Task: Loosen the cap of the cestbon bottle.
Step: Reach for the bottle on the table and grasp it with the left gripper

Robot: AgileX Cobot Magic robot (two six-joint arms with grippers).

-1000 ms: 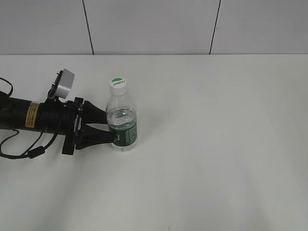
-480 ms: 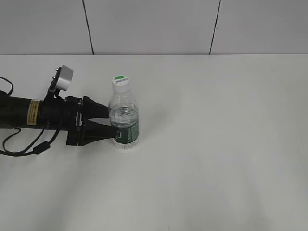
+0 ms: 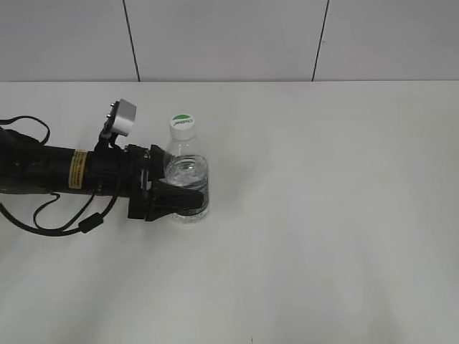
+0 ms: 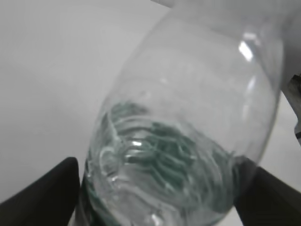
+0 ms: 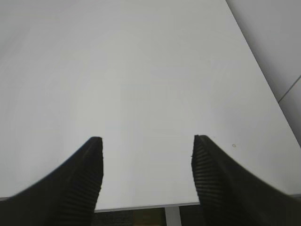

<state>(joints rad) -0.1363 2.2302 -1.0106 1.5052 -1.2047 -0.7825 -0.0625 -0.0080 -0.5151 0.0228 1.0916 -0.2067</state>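
A white table (image 3: pixel 323 215) fills the scene below a pale panelled wall (image 3: pixel 229 39) crossed by two dark seams. The left arm (image 3: pixel 50 172), a black tube with a yellow sticker and loose black cables, lies low across the table's left side, its silver-grey wrist camera (image 3: pixel 123 117) raised above it. At its tip the left gripper (image 3: pixel 188 195) straddles the lower body of the cestbon bottle (image 3: pixel 188 168), one black finger (image 3: pixel 176 196) crossing in front of the green label band; from the wrist view the two dark fingers stand at either side of the clear ribbed body (image 4: pixel 188 141), yet whether they press on the plastic or stand just off it cannot be told. The bottle stands upright, left of the table's middle, with water visible inside. The right gripper (image 5: pixel 146 160) appears only in its own wrist view, its ribbed black fingers spread wide and holding nothing above bare tabletop near the table's edge. The white cap (image 3: pixel 183 125), with its green mark, sits on the bottle's neck, touched by neither gripper.
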